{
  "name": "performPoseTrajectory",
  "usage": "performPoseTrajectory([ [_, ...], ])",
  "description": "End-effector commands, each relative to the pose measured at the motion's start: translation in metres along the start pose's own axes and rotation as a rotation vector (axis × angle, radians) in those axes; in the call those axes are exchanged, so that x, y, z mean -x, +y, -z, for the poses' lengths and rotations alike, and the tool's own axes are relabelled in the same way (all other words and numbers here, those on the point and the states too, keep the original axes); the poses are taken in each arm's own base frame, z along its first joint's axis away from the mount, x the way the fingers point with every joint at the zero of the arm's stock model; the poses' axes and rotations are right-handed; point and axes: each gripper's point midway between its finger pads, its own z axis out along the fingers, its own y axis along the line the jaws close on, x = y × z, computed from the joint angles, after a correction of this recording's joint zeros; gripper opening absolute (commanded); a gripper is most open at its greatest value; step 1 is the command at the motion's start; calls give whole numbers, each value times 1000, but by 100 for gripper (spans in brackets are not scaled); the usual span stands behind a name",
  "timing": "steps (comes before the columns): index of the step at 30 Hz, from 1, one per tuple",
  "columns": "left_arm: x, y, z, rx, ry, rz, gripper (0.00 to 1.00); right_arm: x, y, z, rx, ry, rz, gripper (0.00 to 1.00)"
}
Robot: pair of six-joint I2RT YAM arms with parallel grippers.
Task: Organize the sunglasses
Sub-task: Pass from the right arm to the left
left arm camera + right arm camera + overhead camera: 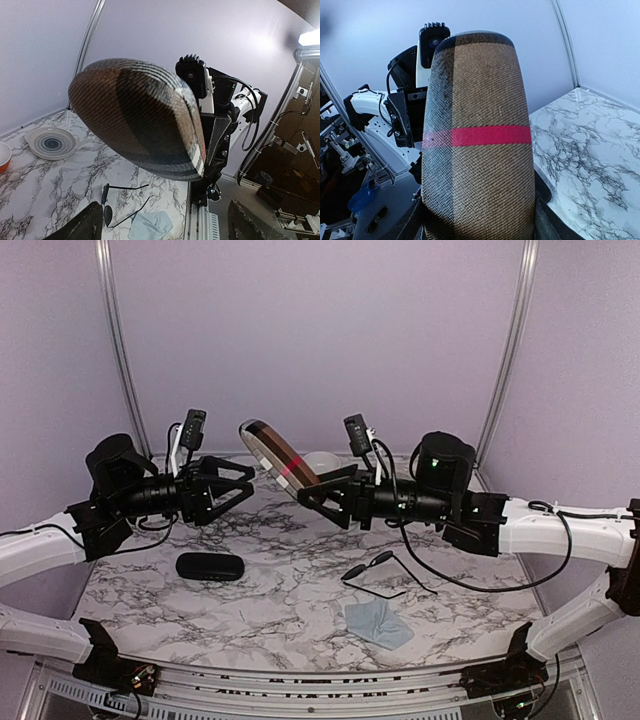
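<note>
Thin black wire sunglasses lie unfolded near the marble counter's front edge; right gripper pinches brown plaid case (closed); left gripper spread.

Sunglasses just behind cloth, perhaps touching

two cases, one sunglasses, one cloth

1. Plaid case: brown weave with a red stripe, raised above the far middle of the table and tilted.
2. Black case: glossy, oblong, lying flat left of centre.
3. Cloth: blue-grey, flat, near right.
4. Plate: white with a ringed centre, far side.
5. Bowl: orange, near the plate.
6. Table: white marble pattern with dark veins.
</note>
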Motion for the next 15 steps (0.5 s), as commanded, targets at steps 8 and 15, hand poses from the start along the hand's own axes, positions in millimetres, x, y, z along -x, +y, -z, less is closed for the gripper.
performPoseTrajectory([
  [8,69,-50,-9,-224,-199,-39,85,51,62,8,250,-155,52,50],
  [15,76,-64,-14,-299,-220,-21,84,54,66,5,254,-160,72,50],
])
